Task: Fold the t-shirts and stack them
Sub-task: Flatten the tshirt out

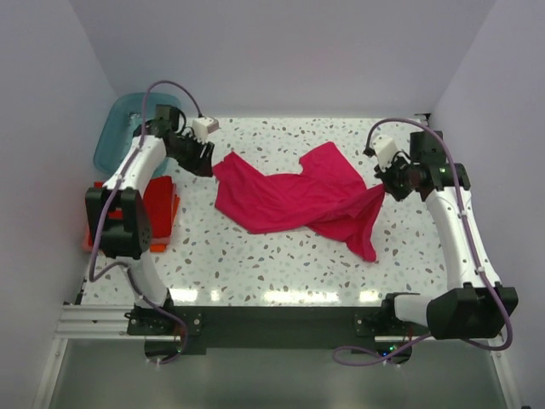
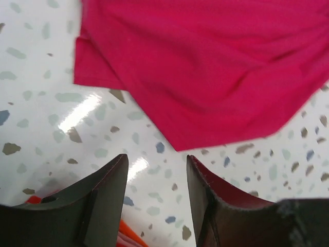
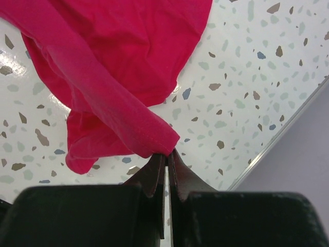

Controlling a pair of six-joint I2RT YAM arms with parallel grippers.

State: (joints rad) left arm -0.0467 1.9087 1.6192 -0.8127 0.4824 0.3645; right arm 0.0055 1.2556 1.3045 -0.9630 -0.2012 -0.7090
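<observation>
pink shirt (image 1: 294, 200): crumpled, spread across the middle of the speckled table (image 1: 255, 264).
right claw (image 3: 165, 158): pressed together on a fold at the pink shirt's right edge.
left claw (image 2: 157, 165): apart, over bare table just beside the shirt's left corner, clear of the cloth.
folded shirts (image 1: 163, 209): red and orange, at the table's left edge.
tub (image 1: 115, 128): teal, far left corner.

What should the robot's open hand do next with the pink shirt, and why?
Probably the left gripper should ease forward and pinch the near edge of the crumpled magenta-pink cloth t-shirt. Its jaws stand open just short of it, while the right gripper pinches another edge, so both could spread it flat.
</observation>
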